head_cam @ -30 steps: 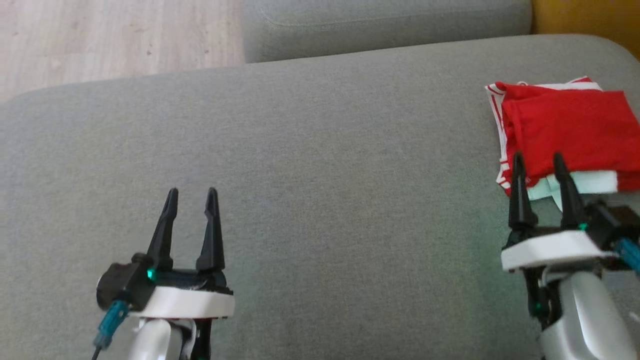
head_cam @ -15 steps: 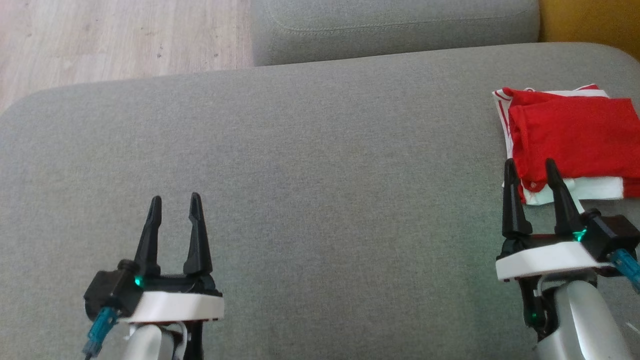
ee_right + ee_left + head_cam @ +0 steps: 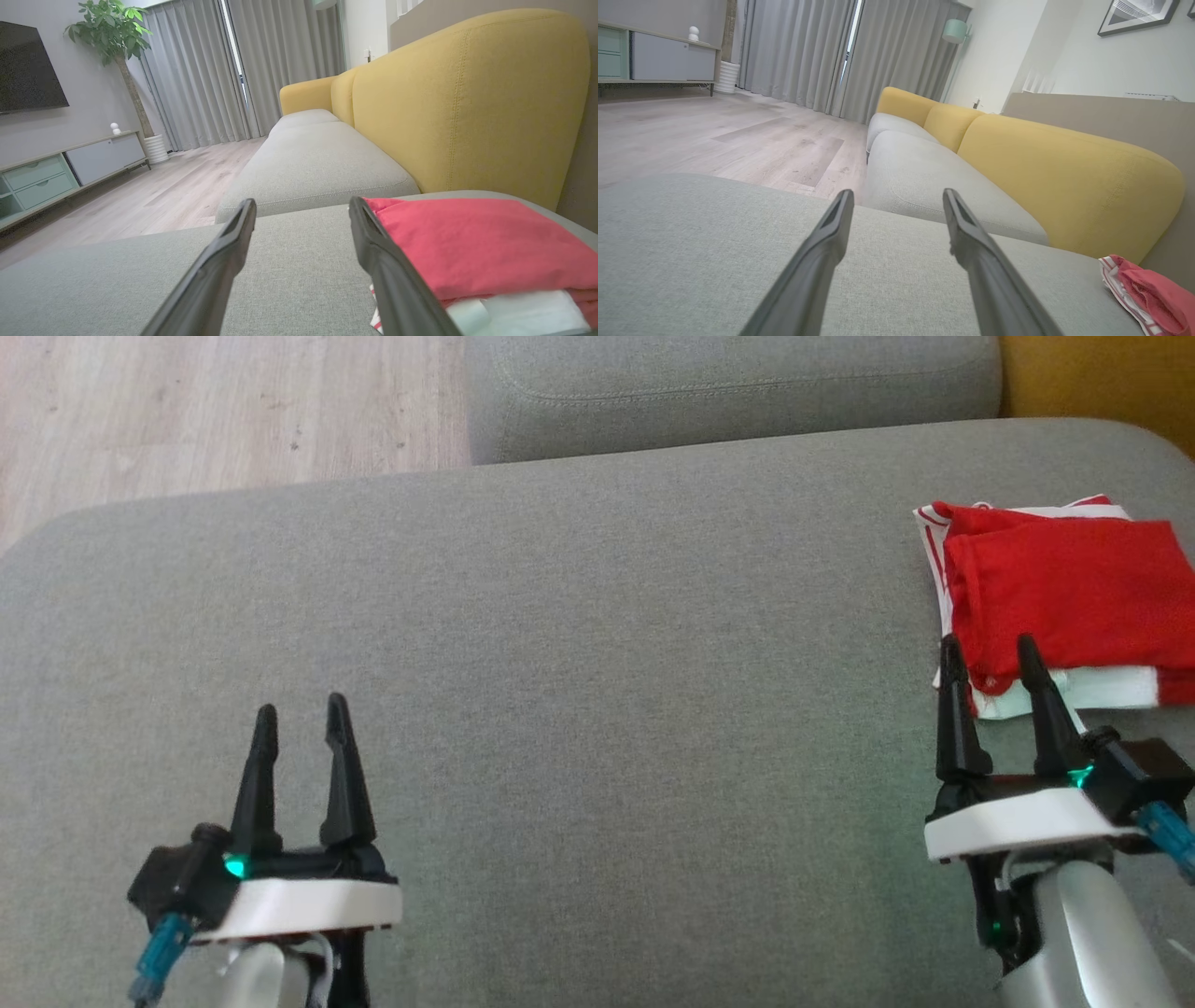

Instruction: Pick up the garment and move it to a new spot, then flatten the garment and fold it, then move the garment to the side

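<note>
**Head view: folded garment at the right edge of the seat cushion**

The red and white garment lies folded on the grey seat cushion, against its right edge toward the far corner. The right gripper is at the garment's near edge, jaws spread wide and holding nothing. The left gripper, also spread and empty, is over the cushion's near left part, well apart from the garment.

The garment is red with white striped trim; the sofa seat is grey, its backrest mustard yellow.
</note>
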Available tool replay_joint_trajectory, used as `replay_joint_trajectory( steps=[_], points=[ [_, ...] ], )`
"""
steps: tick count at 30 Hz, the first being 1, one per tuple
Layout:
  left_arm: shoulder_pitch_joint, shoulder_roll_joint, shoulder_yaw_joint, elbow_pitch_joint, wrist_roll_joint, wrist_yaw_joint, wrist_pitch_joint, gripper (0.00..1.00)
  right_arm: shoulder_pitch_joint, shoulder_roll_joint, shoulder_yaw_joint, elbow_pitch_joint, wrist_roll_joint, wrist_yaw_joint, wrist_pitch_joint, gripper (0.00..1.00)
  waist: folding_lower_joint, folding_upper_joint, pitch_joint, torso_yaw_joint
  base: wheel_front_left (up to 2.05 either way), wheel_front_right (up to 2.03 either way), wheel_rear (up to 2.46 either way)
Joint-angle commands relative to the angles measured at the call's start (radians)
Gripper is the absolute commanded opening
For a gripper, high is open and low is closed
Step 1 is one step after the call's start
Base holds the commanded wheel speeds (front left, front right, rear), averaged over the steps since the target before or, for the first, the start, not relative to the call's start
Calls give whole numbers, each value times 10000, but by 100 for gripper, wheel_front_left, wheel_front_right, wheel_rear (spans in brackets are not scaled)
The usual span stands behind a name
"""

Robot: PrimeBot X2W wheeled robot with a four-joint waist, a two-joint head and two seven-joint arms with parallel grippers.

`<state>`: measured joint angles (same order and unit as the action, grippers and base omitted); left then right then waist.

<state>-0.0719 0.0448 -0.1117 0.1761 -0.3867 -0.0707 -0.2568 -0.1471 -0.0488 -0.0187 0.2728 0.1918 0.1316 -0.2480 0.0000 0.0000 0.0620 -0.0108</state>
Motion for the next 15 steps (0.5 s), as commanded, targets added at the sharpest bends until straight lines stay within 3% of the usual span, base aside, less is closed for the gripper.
replay_joint_trajectory(
  steps=[1,2,5,15],
  points=[
    [-170,54,427,-358,-49,27,-49,100,-212,-15,242,-265,-76,-9,-137,100,0,0,-5,0,0,0,0],
    [-2,-2,66,44,-49,-1,2,0,1,6,11,54,6,0,4,0,0,0,-5,0,0,0,0],
    [161,-15,50,537,-67,-1,8,0,199,23,48,523,24,0,25,0,0,0,-8,1,0,0,0],
    [114,0,232,557,-1150,-54,324,0,208,20,-48,462,1270,-1,350,0,0,0,-60,10,0,0,0]
  ],
)
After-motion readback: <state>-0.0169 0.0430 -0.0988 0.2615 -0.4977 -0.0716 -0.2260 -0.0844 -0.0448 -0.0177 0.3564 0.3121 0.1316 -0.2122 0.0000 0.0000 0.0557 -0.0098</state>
